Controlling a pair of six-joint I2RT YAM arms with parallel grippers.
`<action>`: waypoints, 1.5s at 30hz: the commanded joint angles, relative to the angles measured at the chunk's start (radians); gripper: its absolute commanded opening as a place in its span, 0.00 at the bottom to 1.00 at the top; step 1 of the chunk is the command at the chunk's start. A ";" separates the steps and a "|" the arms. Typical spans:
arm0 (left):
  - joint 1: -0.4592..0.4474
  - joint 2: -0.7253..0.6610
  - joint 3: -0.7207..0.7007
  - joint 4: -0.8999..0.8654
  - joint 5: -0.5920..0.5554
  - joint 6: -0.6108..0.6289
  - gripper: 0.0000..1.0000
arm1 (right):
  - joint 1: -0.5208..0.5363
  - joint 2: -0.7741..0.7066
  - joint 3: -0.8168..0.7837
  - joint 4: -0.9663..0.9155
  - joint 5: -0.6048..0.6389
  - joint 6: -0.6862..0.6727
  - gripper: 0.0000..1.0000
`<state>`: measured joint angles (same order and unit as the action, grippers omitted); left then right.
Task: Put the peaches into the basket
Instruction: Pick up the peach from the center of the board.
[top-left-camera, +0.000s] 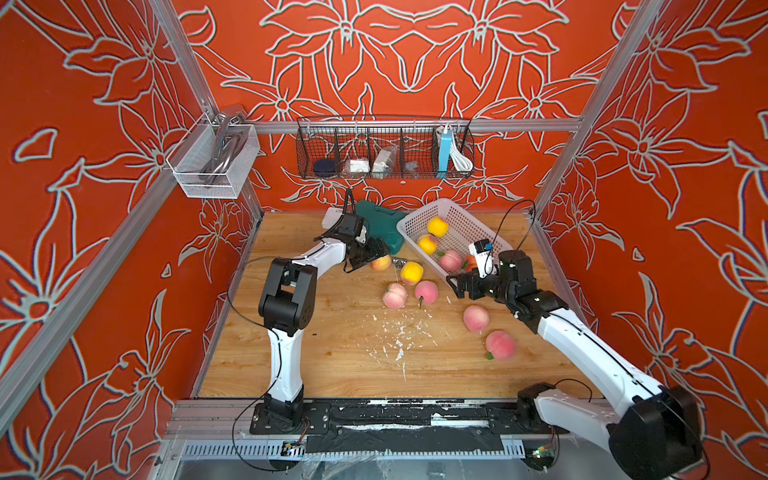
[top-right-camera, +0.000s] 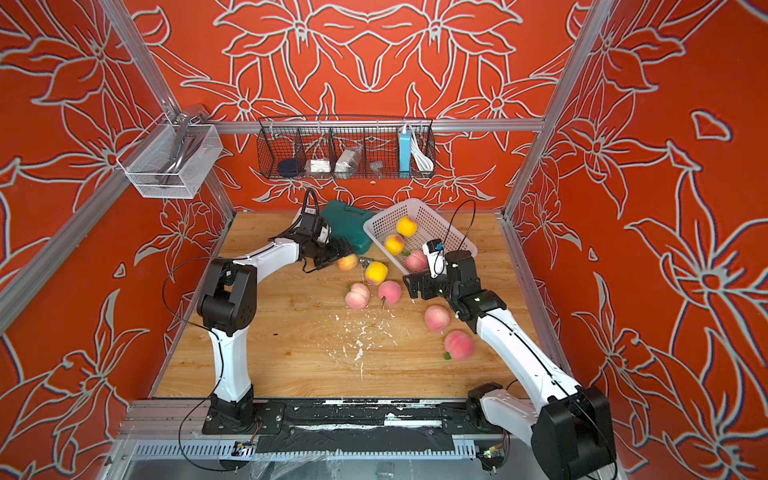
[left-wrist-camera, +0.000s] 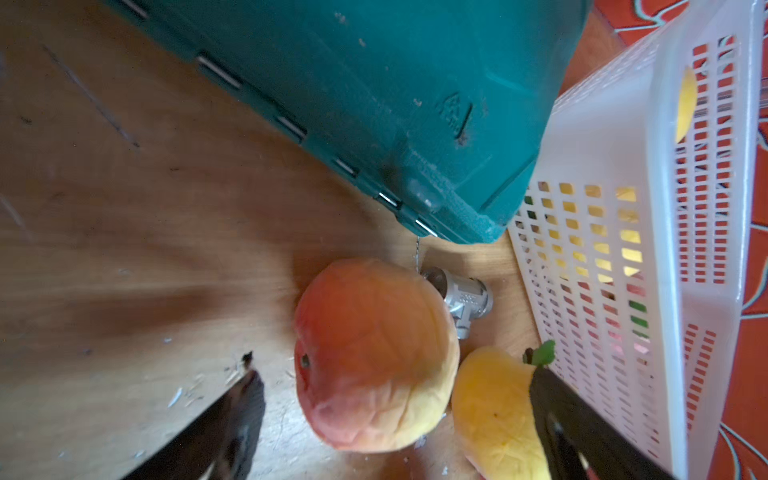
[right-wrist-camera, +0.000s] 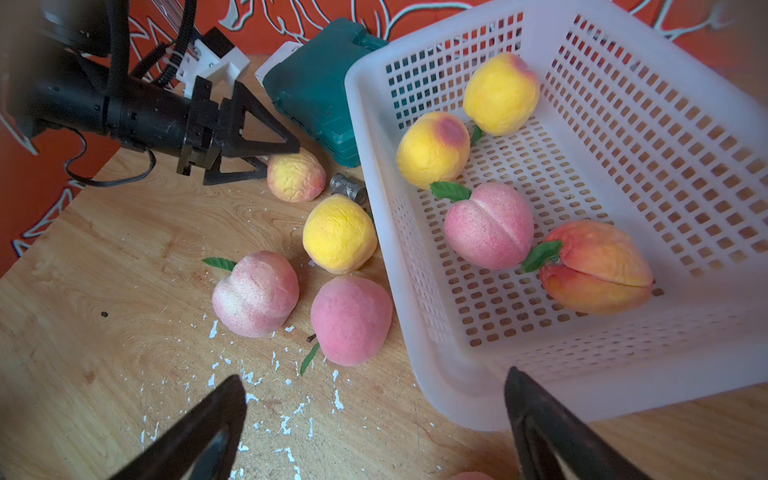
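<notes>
The pale basket (top-left-camera: 465, 222) (right-wrist-camera: 365, 166) stands tilted at the back right with several peaches in it, one a pink peach (right-wrist-camera: 489, 226). An orange-red blushed peach (top-left-camera: 381, 263) (left-wrist-camera: 374, 353) lies on the table between the fingers of my open left gripper (top-left-camera: 365, 258) (left-wrist-camera: 392, 376), untouched. A yellow peach (top-left-camera: 411, 272) (left-wrist-camera: 494, 407) rests beside it, clear of the fingers. Two pink peaches (top-left-camera: 395, 295) (top-left-camera: 426, 291) lie mid-table, two more (top-left-camera: 476, 318) (top-left-camera: 500, 345) to the right. My right gripper (top-left-camera: 456, 286) (right-wrist-camera: 374, 380) hangs open and empty by the basket's near corner.
A green case (top-left-camera: 382, 224) lies behind the left gripper, touching the basket. A small metal fitting (top-left-camera: 399, 262) sits between the blushed peach and the basket. White flakes (top-left-camera: 399, 336) litter the table. A black wire rack (top-left-camera: 384, 149) and a white mesh bin (top-left-camera: 212, 162) hang above.
</notes>
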<state>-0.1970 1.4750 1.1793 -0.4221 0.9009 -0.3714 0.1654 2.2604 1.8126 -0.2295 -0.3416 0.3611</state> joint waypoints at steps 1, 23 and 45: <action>0.005 0.008 -0.018 0.022 0.016 0.013 0.97 | 0.001 0.027 0.044 0.011 -0.012 0.025 0.73; 0.018 0.039 -0.037 0.032 0.006 0.021 0.97 | 0.031 0.064 0.079 -0.049 0.057 -0.021 0.73; 0.082 -0.077 -0.058 0.060 -0.049 -0.037 0.98 | 0.034 0.074 0.112 -0.081 0.047 -0.024 0.89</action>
<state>-0.1211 1.4292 1.1130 -0.3710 0.8536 -0.3988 0.1913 2.3234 1.8877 -0.2901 -0.2962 0.3481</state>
